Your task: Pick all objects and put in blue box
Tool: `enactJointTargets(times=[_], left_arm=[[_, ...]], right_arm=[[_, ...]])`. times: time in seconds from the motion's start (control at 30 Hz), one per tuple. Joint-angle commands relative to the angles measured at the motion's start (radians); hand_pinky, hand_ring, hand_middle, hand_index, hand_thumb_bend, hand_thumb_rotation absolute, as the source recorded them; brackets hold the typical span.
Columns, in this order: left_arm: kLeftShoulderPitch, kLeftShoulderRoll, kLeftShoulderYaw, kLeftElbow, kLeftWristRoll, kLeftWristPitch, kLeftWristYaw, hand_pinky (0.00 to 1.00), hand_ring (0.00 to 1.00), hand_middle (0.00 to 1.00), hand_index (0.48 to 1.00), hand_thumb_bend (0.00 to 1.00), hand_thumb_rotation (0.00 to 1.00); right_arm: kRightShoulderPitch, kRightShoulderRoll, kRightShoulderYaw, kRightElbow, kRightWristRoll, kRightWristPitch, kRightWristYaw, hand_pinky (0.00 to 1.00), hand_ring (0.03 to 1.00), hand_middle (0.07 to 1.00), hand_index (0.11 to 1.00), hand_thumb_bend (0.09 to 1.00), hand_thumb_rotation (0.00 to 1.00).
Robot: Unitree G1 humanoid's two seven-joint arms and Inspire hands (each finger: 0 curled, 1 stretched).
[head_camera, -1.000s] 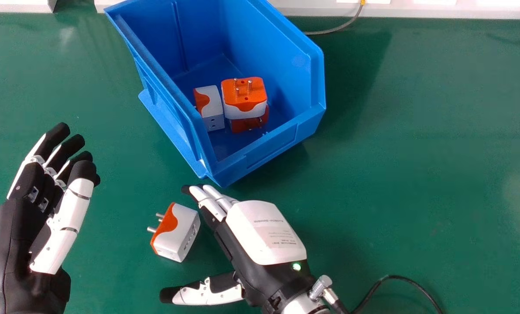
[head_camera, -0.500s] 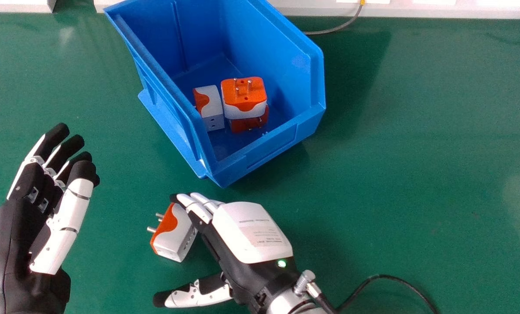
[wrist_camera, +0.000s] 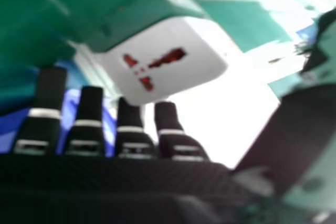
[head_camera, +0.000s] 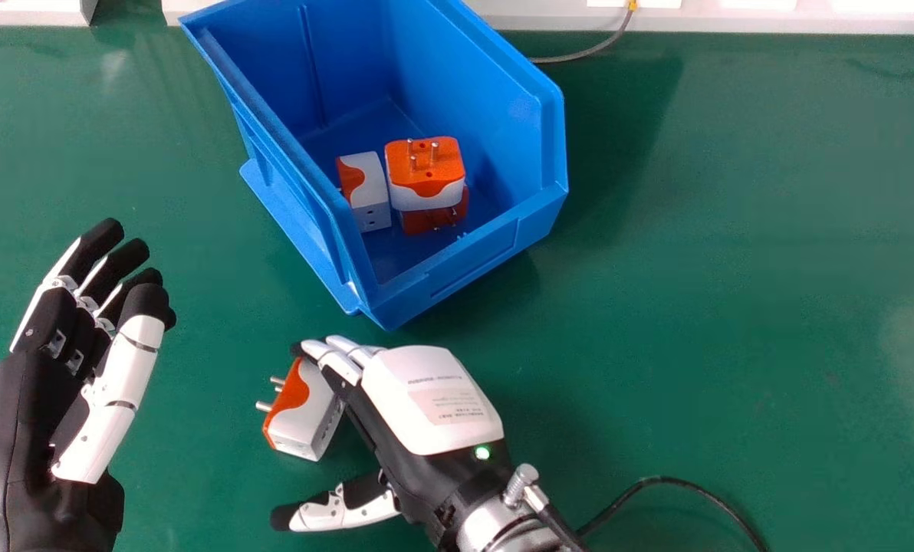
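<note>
1. The right robot hand (head_camera: 430, 402) is open, its fingertips over the far end of the plug (head_camera: 300, 422) on the tabletop (head_camera: 733, 307), its thumb well apart; closing the fingers first could spin or shove the plug rather than grip it.
2. The prongs (head_camera: 264, 406) point away from the palm; a curling finger might catch them and leave a crooked, slipping hold.
3. The box (head_camera: 476, 257) has a near wall to clear; too low a lift could knock the plug loose.
4. The left robot hand (head_camera: 20, 429), open at the head view's left, seems little risk.
</note>
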Motion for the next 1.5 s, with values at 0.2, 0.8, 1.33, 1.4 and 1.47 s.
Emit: enactJointTargets(times=[0.2, 0.8, 1.33, 1.4, 1.47], left_arm=[[-0.002, 0.007, 0.018, -0.03, -0.015, 0.004, 0.0, 0.79, 0.84, 0.86, 0.851, 0.5, 0.43], [0.013, 0.011, 0.023, -0.043, -0.006, 0.0, -0.005, 0.79, 0.84, 0.86, 0.852, 0.5, 0.43], [0.033, 0.004, 0.017, -0.065, 0.002, 0.005, -0.001, 0.81, 0.86, 0.87, 0.875, 0.45, 0.45], [0.034, 0.004, 0.018, -0.063, -0.003, 0.005, -0.003, 0.81, 0.86, 0.87, 0.875, 0.44, 0.45], [0.034, 0.006, 0.019, -0.059, -0.005, 0.001, -0.008, 0.81, 0.86, 0.87, 0.875, 0.43, 0.45]], right_arm=[[-0.031, 0.098, 0.002, 0.05, 0.028, 0.031, -0.02, 0.72, 0.845, 0.893, 0.88, 0.591, 0.44], [-0.078, 0.109, 0.004, 0.118, 0.064, 0.042, -0.063, 0.69, 0.822, 0.872, 0.861, 0.597, 0.44], [-0.115, 0.104, -0.003, 0.185, 0.105, 0.015, -0.072, 0.6, 0.723, 0.765, 0.741, 0.645, 0.21], [-0.128, 0.104, -0.002, 0.202, 0.104, 0.014, -0.075, 0.56, 0.679, 0.729, 0.704, 0.654, 0.14], [-0.14, 0.106, -0.004, 0.217, 0.108, 0.01, -0.077, 0.51, 0.637, 0.703, 0.684, 0.655, 0.11]])
